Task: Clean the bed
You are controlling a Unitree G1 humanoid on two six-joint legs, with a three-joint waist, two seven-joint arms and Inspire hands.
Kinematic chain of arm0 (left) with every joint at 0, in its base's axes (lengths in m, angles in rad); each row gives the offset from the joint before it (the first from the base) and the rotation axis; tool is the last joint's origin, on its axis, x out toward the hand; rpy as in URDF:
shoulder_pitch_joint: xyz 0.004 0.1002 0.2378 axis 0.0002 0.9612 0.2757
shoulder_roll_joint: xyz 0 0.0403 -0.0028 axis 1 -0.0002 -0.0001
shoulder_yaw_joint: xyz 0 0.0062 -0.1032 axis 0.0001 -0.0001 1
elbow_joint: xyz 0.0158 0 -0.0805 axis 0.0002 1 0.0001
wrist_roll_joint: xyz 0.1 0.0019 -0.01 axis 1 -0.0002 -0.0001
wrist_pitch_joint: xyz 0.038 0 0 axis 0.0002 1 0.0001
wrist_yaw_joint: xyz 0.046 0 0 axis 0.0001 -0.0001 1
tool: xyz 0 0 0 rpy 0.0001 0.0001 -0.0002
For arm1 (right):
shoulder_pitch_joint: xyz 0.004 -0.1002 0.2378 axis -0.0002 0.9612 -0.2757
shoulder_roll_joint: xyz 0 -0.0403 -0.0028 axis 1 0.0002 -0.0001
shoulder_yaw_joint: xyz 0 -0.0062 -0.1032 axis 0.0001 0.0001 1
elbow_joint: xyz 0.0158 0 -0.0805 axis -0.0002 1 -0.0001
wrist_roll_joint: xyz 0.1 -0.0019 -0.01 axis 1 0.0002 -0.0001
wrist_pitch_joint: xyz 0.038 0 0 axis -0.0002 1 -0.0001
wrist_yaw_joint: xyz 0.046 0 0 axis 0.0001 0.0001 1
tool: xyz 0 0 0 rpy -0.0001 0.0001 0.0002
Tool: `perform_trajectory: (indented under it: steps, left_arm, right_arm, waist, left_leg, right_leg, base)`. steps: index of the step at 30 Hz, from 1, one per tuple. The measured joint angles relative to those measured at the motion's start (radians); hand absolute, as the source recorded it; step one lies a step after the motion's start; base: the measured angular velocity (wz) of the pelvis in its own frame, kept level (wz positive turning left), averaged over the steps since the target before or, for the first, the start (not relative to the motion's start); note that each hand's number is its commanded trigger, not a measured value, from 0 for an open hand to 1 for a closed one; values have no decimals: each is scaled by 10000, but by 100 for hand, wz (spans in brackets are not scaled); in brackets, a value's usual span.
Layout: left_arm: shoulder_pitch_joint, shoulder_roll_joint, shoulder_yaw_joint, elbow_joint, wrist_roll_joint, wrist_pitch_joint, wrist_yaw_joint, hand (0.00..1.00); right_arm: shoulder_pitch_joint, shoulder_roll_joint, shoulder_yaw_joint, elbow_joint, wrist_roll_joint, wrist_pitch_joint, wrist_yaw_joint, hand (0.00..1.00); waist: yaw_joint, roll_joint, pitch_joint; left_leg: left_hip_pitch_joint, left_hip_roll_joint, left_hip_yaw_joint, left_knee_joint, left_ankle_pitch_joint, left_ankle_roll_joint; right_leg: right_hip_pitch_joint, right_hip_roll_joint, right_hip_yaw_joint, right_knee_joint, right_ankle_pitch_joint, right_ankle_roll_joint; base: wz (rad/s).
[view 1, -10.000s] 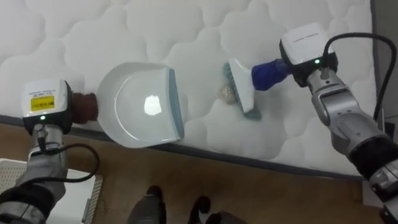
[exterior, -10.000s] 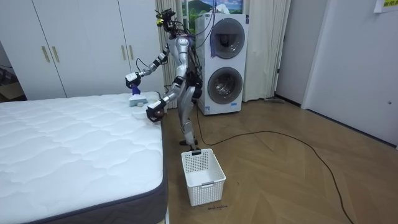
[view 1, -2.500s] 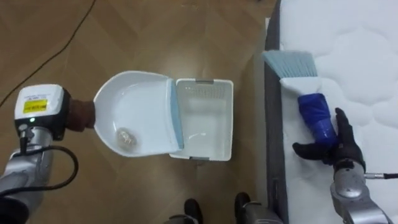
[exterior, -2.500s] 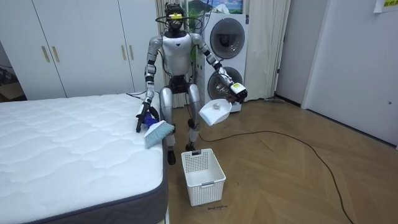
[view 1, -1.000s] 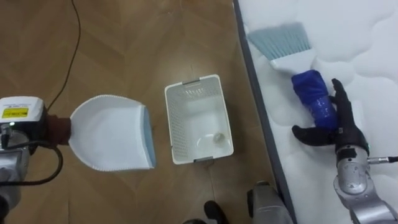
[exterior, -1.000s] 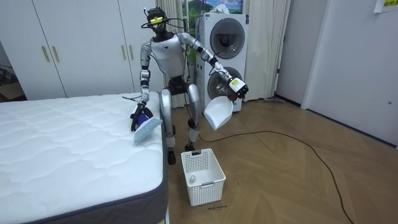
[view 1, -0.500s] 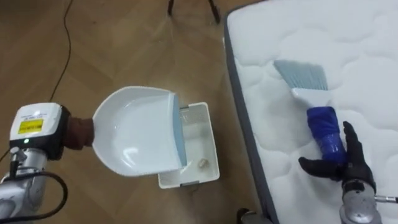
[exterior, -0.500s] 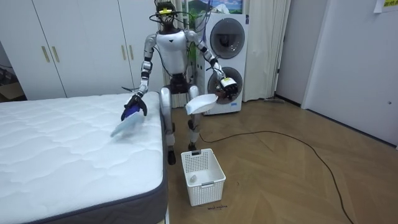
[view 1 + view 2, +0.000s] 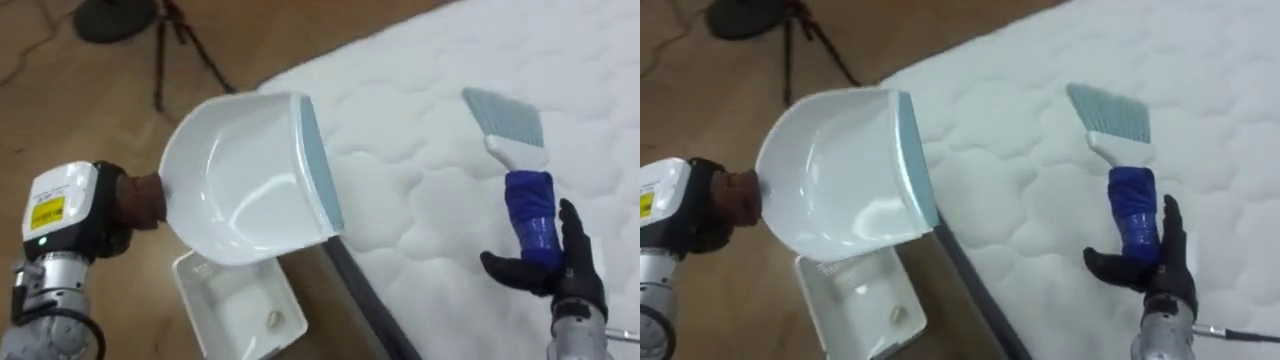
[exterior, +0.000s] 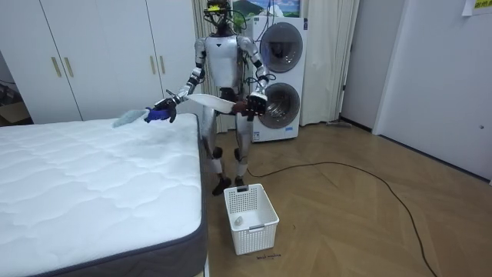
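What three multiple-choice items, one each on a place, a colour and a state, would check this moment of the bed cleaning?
1. Where is the small crumpled wad?
A. on the bed
B. in the white basket on the floor
C. in the pan

2. What colour is the handle of the brush held by the right hand?
A. red
B. black
C. blue

3. In what state is the dustpan held by the left hand?
A. empty
B. carrying the wad
C. lying on the floor

Answers:
1 B: the wad lies on the basket's bottom, beside the mattress.
2 C: the handle is blue, below pale bristles, over the mattress.
3 A: the dustpan's white inside is bare, and it is held in the air.
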Motion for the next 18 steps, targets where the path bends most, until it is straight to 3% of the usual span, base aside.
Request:
perform_trajectory:
  steps: [1, 2, 3, 4, 5, 6, 7, 9, 12, 14, 18]
  left_arm:
    - [8, -50, -79, 1, -151, 27, -2, 100]
    - [33, -55, -155, 0, -510, 56, -66, 100]
    - [0, -47, -112, -6, -812, 124, -112, 100]
    - [-33, -52, -103, -1, -959, 203, -119, 100]
    - [-78, -91, -104, 5, -1224, 334, -138, 100]
    - [-5, -196, -106, 9, -1385, 455, -207, 100]
    - [33, -209, -105, 9, -1390, 459, -233, 100]
    - [-3, -310, -157, 5, -1367, 490, -617, 100]
    - [46, -420, -341, 5, -1444, 501, -888, 100]
    - [52, -515, -439, 10, -1544, 596, -1048, 100]
    - [66, -1002, -610, 12, -1594, 931, -1383, 100]
  right_arm:
    - [14, 10, 36, 2, 18, 0, -102, 0]
    - [-4, 36, 184, -10, 36, -1, -259, 0]
    - [-96, 65, 340, -11, 36, -2, -342, 0]
    - [-143, 65, 417, -13, 34, -4, -351, 0]
    - [-312, 69, 529, -11, 33, -4, -326, 0]
    - [-432, 70, 630, -22, 28, -4, -311, 0]
    - [-486, 68, 696, -58, 7, -5, -310, 0]
    - [-612, 134, 824, -92, -21, -10, -293, 0]
    - [-523, 218, 844, -105, 4, -10, -62, 0]
    - [-524, 224, 840, -118, 22, -9, -13, 0]
    - [-528, 210, 816, -232, -77, -8, 251, 0]
  waist:
    - [66, -37, 9]
    - [298, -97, 10]
    - [411, -202, 7]
    - [466, -241, -1]
    - [554, -321, 73]
    - [660, -294, 59]
    - [673, -291, 37]
    - [251, -138, 46]
    - [-381, -120, 47]
    - [-471, -113, 52]
    - [-740, -90, 63]
  left_leg:
    - [115, -12, 340, 10, -4, 7]
    - [296, -17, 994, 2, -10, 16]
    - [341, -41, 1361, 22, -19, 28]
    - [335, -67, 1414, 8, -19, 27]
    - [292, -84, 1167, 9, -17, 23]
    - [143, -37, 395, 67, 68, -117]
    - [40, 5, 109, 152, 113, -194]
    - [-374, 441, -452, 824, 172, -333]
    - [-238, 720, -402, 873, 287, -527]
    - [-210, 868, -315, 887, 334, -609]
    - [-101, 1152, -213, 1059, 435, -781]
  right_leg:
    - [222, -299, -186, 275, -201, 134]
    - [677, -885, -425, 544, -377, 426]
    - [1019, -1303, -630, 356, -405, 613]
    - [1123, -1421, -615, 94, -411, 723]
    - [1168, -1436, -595, -517, -449, 919]
    - [1217, -1269, -731, -996, -447, 919]
    - [1300, -1174, -697, -1238, -428, 931]
    - [1508, -678, -518, -2166, -36, 794]
    - [1531, -362, -245, -2351, 68, 642]
    - [1374, -204, -16, -2336, 141, 498]
    - [1119, 28, 144, -2209, 161, 173]
  base:
    - [-150]
    - [-160]
    - [-156]
    - [-150]
    - [-151]
    - [-156]
    - [-125]
    - [-61]
    - [-29]
    - [-48]
    - [-43]
